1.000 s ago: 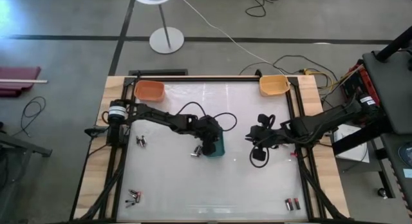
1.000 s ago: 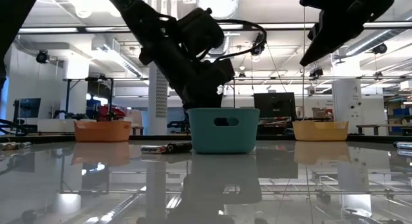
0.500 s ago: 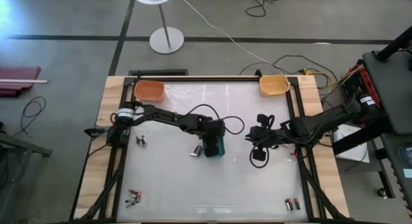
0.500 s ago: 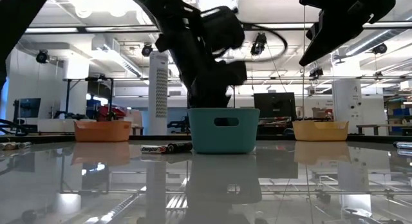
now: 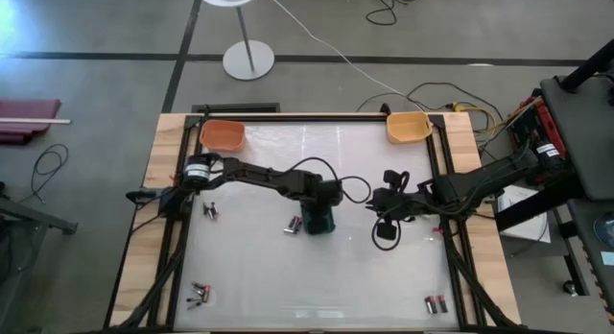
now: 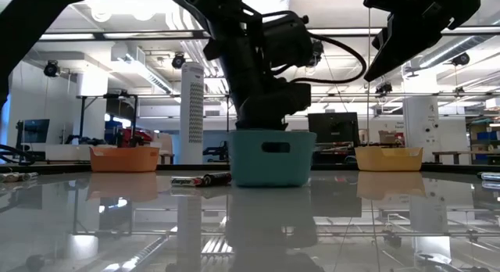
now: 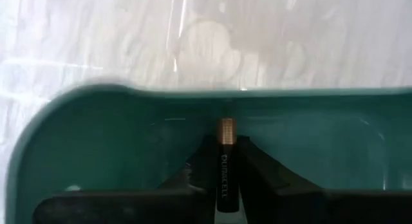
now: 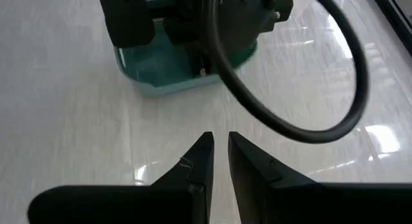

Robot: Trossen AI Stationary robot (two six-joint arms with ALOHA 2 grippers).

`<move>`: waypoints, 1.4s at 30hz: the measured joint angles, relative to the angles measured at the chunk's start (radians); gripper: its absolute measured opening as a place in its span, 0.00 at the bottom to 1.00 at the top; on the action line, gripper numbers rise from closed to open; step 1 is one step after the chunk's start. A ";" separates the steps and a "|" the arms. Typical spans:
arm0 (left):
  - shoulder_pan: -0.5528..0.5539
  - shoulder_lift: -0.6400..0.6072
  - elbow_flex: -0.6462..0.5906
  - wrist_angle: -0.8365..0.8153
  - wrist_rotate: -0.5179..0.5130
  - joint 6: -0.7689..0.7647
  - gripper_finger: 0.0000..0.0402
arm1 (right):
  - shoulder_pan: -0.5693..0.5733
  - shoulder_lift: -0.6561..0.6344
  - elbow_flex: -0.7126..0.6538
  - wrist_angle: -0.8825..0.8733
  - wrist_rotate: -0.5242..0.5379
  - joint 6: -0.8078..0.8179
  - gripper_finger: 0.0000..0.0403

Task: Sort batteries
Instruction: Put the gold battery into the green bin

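Observation:
My left gripper (image 7: 226, 147) hangs over the teal bin (image 5: 318, 226), shut on a black battery (image 7: 225, 176) with a copper end. The bin stands at mid-table, also in the low view (image 6: 272, 157). More batteries lie on the table: one pair just left of the bin (image 5: 293, 224), others at mid-left (image 5: 209, 210), near left (image 5: 199, 294) and near right (image 5: 436, 303). My right gripper (image 8: 219, 147) waits right of the bin, raised off the table, its fingers nearly together with nothing between them. My left gripper pinches the battery's black body (image 7: 224, 185) between its two fingers (image 7: 259, 176). The fingers point down from above, and the battery lies along them. Its copper end (image 7: 226, 130) sticks out past the fingertips. The battery hangs clear over the bin's inside.
An orange bin (image 5: 223, 134) stands at the far left corner and a yellow bin (image 5: 407, 126) at the far right corner. A black cable loop (image 5: 385, 234) hangs by my right arm. A black frame (image 5: 447, 228) borders the glossy white table.
My left gripper has moved slightly toward the table's right edge, staying over the teal bin.

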 joint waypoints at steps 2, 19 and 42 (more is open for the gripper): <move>-0.001 0.000 0.000 -0.002 0.000 0.020 0.10 | 0.000 0.000 0.000 -0.001 -0.001 0.000 0.10; -0.069 -0.164 -0.019 -0.005 -0.020 0.050 0.29 | 0.000 0.000 0.000 0.000 0.000 0.011 0.20; -0.308 -0.707 -0.863 0.146 -0.367 -0.833 0.38 | 0.024 -0.001 0.003 0.176 0.053 -0.014 0.40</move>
